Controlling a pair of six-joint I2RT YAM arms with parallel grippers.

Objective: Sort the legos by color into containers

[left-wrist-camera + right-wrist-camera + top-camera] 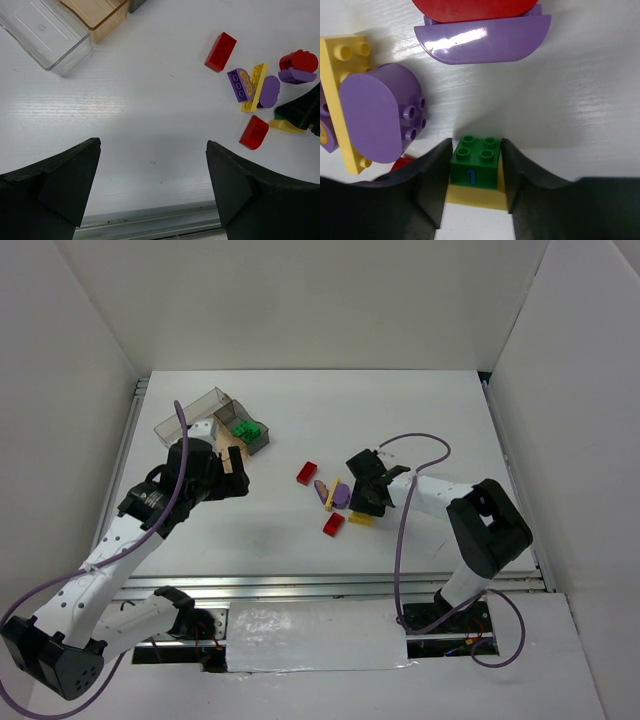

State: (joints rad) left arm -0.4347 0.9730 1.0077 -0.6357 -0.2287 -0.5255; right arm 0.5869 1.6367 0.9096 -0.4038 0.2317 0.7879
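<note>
Right wrist view had the right gripper (475, 150) pinching a small green plastic brick (474, 167), which sat atop a flat yellow plastic brick (476, 198) in the pile, well apart from the clear plastic tray (205, 405). Left gripper (152, 146) hung spread, empty. The danger was locked studs: yellow could ride along into the wrong compartment.

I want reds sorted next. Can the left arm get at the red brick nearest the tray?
Probably yes: the left pincer is open and empty, bare table lies between it and that red brick, and the right pincer grips a green brick beyond.
</note>
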